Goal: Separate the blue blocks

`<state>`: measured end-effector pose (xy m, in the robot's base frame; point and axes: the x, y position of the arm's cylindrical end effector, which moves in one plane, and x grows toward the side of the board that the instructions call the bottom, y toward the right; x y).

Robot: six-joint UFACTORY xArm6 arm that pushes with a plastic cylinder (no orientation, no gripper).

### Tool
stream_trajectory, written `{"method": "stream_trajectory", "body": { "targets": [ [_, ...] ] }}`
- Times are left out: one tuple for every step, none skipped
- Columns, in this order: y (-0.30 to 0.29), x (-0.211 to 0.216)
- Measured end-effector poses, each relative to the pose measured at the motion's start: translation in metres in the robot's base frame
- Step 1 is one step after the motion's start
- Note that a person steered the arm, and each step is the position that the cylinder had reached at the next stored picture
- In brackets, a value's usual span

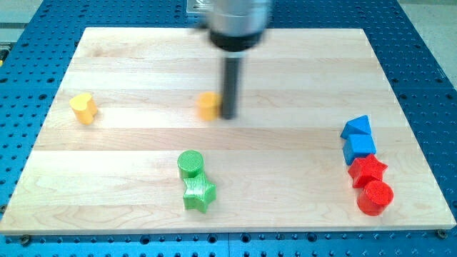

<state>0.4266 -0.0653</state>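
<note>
On the wooden worktop (128, 143), our tip (228, 116) sits just right of a yellow block (208, 106), well apart from the blue blocks. The blue triangular block (356, 128) touches the blue cube (359, 148) at the view's right. We have no fingers.

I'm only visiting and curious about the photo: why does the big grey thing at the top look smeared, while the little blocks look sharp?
Camera view: the metal housing at the view's top is blurred, whether from motion or focus I cannot tell; my tip beside the orange-yellow block is slightly soft. Camera view: the two blue blocks and the wooden board are crisp, evenly lit, with faint shadows.
</note>
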Motion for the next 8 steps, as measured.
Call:
{"method": "stream_trajectory", "body": {
  "targets": [
    [-0.024, -0.002],
    [-0.061, -0.003],
    [-0.100, -0.003],
    [-0.023, -0.019],
    [0.094, -0.027],
    [0.256, -0.030],
    [0.374, 0.020],
    [0.345, 0.062]
  ]
}}
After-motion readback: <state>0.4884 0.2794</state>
